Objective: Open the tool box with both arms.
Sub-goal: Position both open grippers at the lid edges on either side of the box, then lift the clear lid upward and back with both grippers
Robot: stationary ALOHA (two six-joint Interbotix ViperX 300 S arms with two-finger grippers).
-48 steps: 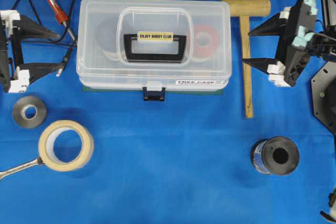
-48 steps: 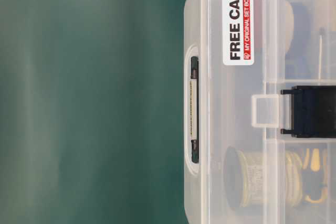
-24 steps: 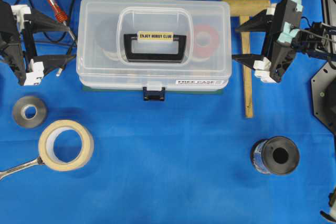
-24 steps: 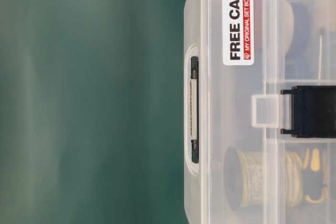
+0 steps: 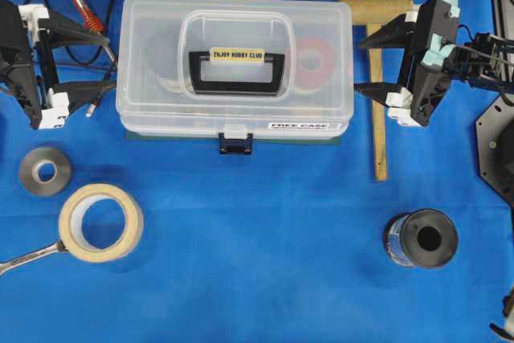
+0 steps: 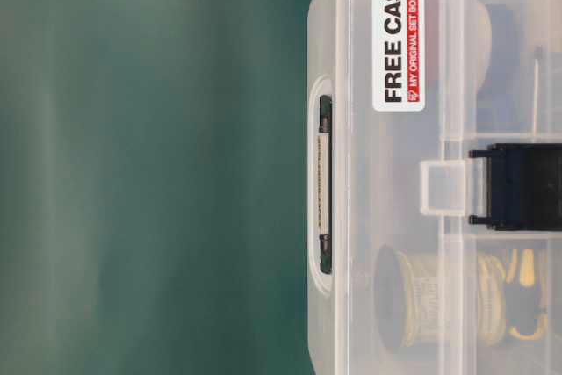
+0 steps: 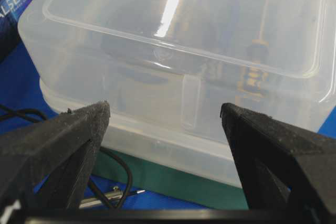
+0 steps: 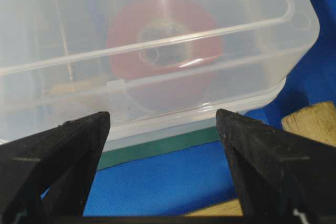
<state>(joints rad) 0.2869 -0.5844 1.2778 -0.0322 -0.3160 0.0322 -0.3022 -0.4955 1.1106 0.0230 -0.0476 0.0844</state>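
Observation:
The tool box (image 5: 241, 110) lies shut in the overhead view, a translucent case on a green base. Its black handle (image 5: 236, 78) lies flat on the lid and its dark blue latch (image 5: 235, 144) is undone at the front. My left gripper (image 5: 111, 61) stands open at the box's left end, its tips just short of the wall. At the right end my right gripper (image 5: 361, 67) is open too, tips near the wall. Each wrist view shows an end wall between wide-apart jaws: left gripper (image 7: 165, 109), right gripper (image 8: 163, 115). The table-level view shows the box (image 6: 395, 217) and latch (image 6: 518, 186) sideways.
A wooden mallet (image 5: 377, 118) lies under the right gripper. A red soldering iron (image 5: 80, 2) and its black cable run beneath the left gripper. In front lie a grey roll (image 5: 44, 170), masking tape (image 5: 100, 221), a wrench (image 5: 28, 256) and a black wire spool (image 5: 422, 238).
Both grippers have moved in toward the box ends and a little toward the back, most of it in the first half second. Their jaws stayed wide. The box has not moved.

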